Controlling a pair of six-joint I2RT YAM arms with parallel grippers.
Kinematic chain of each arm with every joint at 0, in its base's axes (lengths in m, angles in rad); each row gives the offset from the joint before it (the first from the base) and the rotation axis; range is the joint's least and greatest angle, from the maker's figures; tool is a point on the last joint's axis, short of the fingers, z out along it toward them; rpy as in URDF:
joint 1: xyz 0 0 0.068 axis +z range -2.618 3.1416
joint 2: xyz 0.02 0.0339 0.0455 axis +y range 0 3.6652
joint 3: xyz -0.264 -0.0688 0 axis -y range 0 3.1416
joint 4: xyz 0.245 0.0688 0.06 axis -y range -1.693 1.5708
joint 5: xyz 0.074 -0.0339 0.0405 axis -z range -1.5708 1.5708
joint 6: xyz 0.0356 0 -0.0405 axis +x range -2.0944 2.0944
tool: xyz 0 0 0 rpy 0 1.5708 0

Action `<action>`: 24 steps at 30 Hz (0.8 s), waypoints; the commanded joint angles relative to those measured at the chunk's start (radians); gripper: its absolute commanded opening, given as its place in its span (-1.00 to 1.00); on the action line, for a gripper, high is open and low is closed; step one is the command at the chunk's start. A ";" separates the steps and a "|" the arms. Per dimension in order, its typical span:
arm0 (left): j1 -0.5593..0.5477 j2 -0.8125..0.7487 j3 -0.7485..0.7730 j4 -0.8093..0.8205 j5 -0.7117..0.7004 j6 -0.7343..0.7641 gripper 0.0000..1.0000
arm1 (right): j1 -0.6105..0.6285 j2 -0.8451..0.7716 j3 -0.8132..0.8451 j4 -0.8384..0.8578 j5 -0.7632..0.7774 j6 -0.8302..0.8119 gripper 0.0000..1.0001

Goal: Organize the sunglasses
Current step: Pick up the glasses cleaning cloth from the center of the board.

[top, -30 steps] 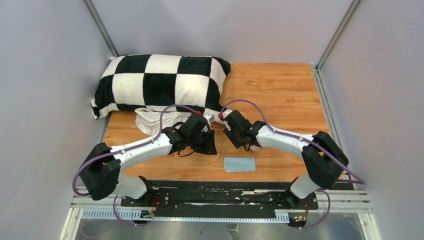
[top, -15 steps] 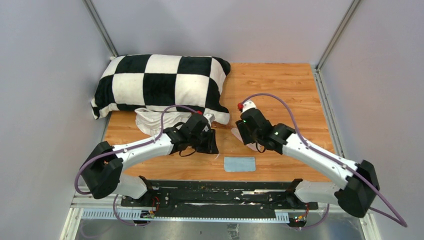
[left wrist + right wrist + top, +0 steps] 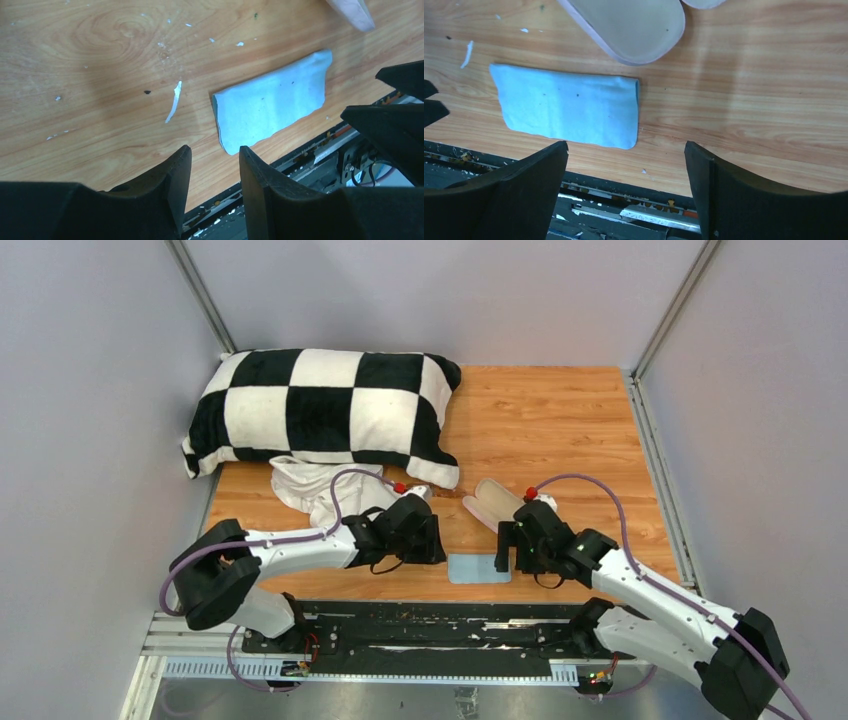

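Observation:
Brown sunglasses show partly on the wood by the pillow's near right corner. The pink case point(image 3: 493, 502) lies open on the wood, cream inside up, and its end reaches into the right wrist view point(image 3: 634, 22). The light-blue cloth point(image 3: 478, 568) lies flat by the near edge. My left gripper point(image 3: 428, 543) hangs just left of the cloth point(image 3: 272, 102), its fingers point(image 3: 175, 175) a narrow gap apart with nothing between them. My right gripper point(image 3: 507, 548) stands wide open above the cloth's right end point(image 3: 566, 107), between cloth and case, and it holds nothing.
A black-and-white checked pillow point(image 3: 320, 405) fills the back left. Crumpled white fabric point(image 3: 310, 485) lies in front of it. The black base rail point(image 3: 440, 625) runs along the near edge, in front of both grippers. Small white scraps point(image 3: 172, 102) dot the wood.
My right gripper has pulled back from the case towards the near edge, leaving the case uncovered. My left gripper has slid nearer and a little right, next to the cloth.

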 commanded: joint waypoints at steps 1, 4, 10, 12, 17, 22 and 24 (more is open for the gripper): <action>-0.003 0.005 -0.027 0.063 -0.054 -0.061 -0.08 | -0.082 0.008 -0.063 0.063 -0.126 0.078 0.83; -0.004 0.037 -0.018 0.067 -0.027 -0.063 -0.03 | -0.123 0.017 -0.078 0.090 -0.173 0.052 0.58; -0.046 0.101 -0.010 0.121 -0.001 -0.093 0.05 | -0.170 0.060 -0.101 0.129 -0.237 0.025 0.15; -0.052 0.124 -0.002 0.123 -0.001 -0.101 0.06 | -0.173 0.060 -0.108 0.139 -0.243 0.028 0.12; -0.057 0.171 0.024 0.123 0.047 -0.089 0.06 | -0.186 0.062 -0.115 0.153 -0.244 0.031 0.06; -0.058 0.165 0.009 0.122 0.028 -0.100 0.00 | -0.193 0.078 -0.128 0.174 -0.258 0.035 0.05; -0.059 0.158 -0.006 0.117 0.009 -0.118 -0.03 | -0.195 0.079 -0.138 0.186 -0.264 0.037 0.05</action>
